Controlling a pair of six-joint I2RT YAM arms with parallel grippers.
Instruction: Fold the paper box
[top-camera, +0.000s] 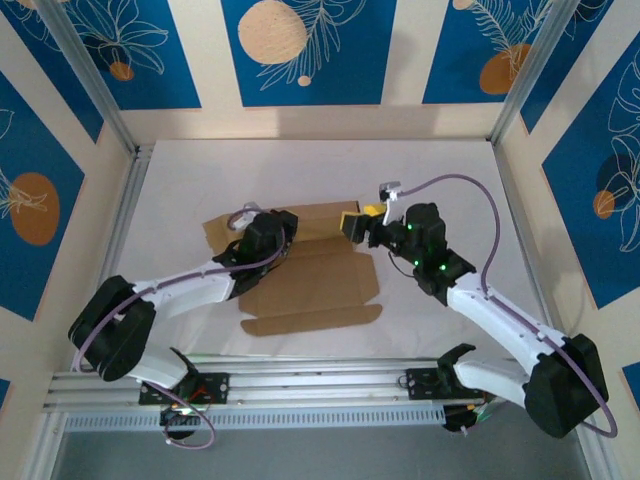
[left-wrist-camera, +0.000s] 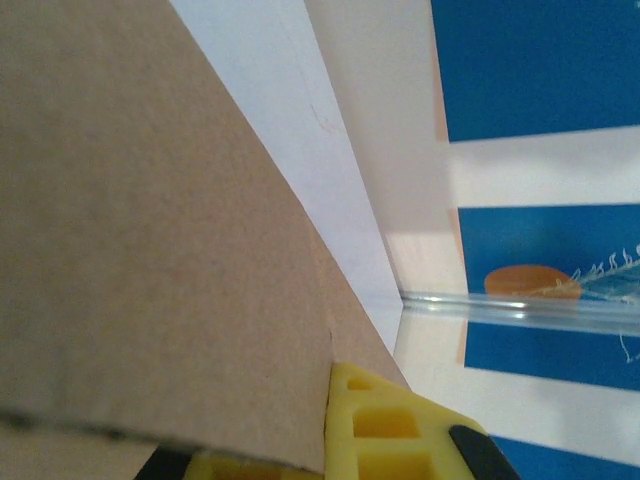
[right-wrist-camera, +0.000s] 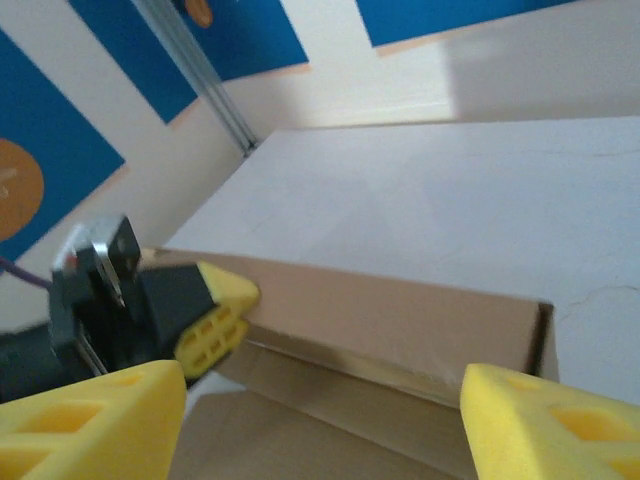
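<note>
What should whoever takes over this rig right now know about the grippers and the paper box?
Left gripper: shut, apparently pinching the raised rear panel of the paper box.
Right gripper: open and empty, facing that panel near its right end.
Box: mid-table, with its base and near flap lying flat.
Done: rear panel stood up.
Left: side walls, near flap and tabs not yet folded; box not closed.

No legible text or numbers — the paper box (top-camera: 320, 275) is blank.
</note>
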